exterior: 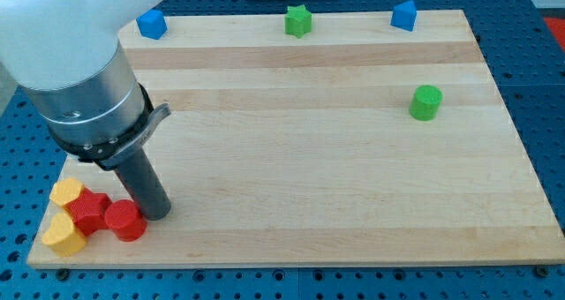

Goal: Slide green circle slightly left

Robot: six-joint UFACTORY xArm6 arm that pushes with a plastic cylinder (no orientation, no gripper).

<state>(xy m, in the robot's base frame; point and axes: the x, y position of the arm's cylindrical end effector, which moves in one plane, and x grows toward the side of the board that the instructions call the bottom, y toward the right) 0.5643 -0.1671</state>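
My tip (157,213) down on the wooden board (309,194) near the view's bottom-left corner, at the end of a straight dark rod with no pincer on it, so nothing to open, close or hold. Just beside the tip, on the view's left: a red cylinder (124,221), touching or nearly so. Further left, a red star-like block (88,210), a yellow block (66,192) above it and another yellow block (64,235) below, all bunched together. Green circle (425,102), a short cylinder, standing well apart from the tip at the view's right, upper half of the board. Along the top edge: blue block (152,24) at left, green star (298,21) in the middle, blue triangular block (404,16) at right.
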